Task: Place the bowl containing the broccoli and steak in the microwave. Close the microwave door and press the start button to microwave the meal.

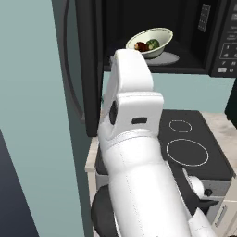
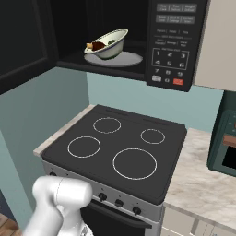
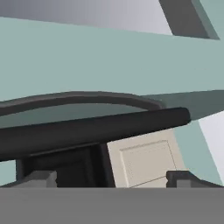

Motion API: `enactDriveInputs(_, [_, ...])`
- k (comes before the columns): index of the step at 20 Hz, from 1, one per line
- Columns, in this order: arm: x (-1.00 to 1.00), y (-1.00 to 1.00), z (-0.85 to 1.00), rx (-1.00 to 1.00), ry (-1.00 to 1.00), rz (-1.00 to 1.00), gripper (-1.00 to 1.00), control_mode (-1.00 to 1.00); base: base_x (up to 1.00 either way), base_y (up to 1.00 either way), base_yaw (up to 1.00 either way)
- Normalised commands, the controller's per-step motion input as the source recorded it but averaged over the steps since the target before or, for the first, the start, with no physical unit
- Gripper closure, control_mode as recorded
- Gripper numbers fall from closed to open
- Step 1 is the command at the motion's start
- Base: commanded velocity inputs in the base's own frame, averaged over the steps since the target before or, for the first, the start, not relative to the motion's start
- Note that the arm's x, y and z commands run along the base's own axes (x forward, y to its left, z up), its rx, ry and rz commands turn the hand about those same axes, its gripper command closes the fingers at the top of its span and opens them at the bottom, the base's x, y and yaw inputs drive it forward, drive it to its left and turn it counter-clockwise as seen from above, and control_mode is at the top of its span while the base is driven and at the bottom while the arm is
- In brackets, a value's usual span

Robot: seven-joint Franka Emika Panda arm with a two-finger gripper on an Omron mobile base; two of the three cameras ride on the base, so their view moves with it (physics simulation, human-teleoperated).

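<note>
my pincer (image 3: 112, 178) stands wide, empty, the microwave door (image 3: 87, 129) handle at 12 o'clock; a glancing push could slip off. left base: the bowl (image 1: 150, 42) sits tilted in the microwave (image 1: 194, 41) at 1 o'clock. right base: a slam could spill the steak (image 2: 97, 45).

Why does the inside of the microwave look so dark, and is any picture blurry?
In the right base view the microwave cavity is unlit, so the pale bowl stands out; no glare on the stovetop. In the left base view the white arm looms big and soft-edged up close. In the hand view the black door handle looks smooth and slightly blurry, without shine.
</note>
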Motion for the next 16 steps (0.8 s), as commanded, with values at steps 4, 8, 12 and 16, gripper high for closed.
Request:
enactDriveInputs(4, [-0.07, 0.83, -0.16, -0.16, 0.0, 0.0, -1.0, -1.0, 0.0, 0.0, 0.0])
enactDriveInputs(8, [0.15, 0.61, -0.49, -0.18, 0.01, -0.01, -1.0, -1.0, 0.0, 0.0, 0.0])
enactDriveInputs(12, [0.44, 0.52, -0.44, -0.17, 0.05, -0.05, -1.0, -1.0, 0.0, 0.0, 0.0])
enactDriveInputs(16, [0.55, 0.34, -0.24, -0.16, 0.04, -0.09, -1.0, -1.0, 0.0, 0.0, 0.0])
